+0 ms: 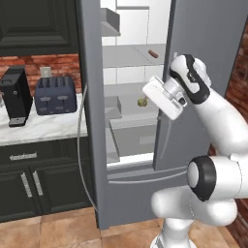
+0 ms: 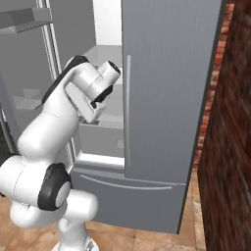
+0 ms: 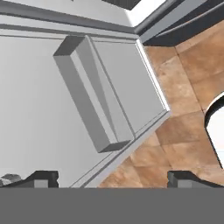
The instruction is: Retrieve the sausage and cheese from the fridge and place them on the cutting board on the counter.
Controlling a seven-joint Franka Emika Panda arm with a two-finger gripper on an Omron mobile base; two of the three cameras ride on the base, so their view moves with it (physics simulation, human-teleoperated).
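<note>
Hovering at fridge [image 1: 135, 160] doorway | fingers [image 3: 41, 178] spread wide, empty | sausage [image 1: 153, 54] and cheese [image 1: 142, 102] on shelves beyond

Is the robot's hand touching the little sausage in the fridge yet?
Apart. In the left base view the sausage lies on an upper shelf inside the fridge, while the gripper hangs lower, with bare shelf between them.

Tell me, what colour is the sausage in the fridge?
Reddish-brown; the sausage shows best in the left base view.
</note>
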